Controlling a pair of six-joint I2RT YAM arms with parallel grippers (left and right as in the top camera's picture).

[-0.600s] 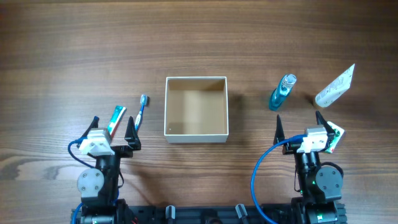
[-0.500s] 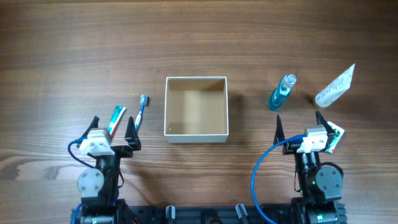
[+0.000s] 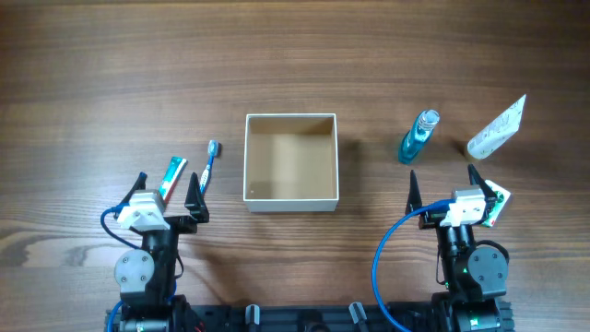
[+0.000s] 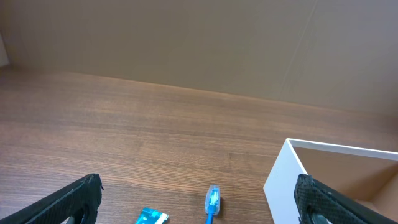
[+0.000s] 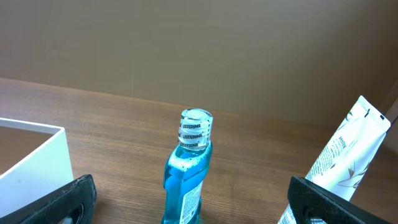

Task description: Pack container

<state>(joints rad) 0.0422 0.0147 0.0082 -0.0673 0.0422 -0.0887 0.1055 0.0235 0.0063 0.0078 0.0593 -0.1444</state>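
The container, a square white-walled box with a tan inside, stands empty at the table's middle; its wall shows in the left wrist view and the right wrist view. A blue toothbrush and a small teal toothpaste tube lie left of it. A blue mouthwash bottle and a white tube lie to its right. My left gripper is open and empty just short of the toothbrush. My right gripper is open and empty just short of the bottle.
The dark wood table stretches beyond the objects. A small white and green item lies beside my right gripper. The arm bases stand at the near edge.
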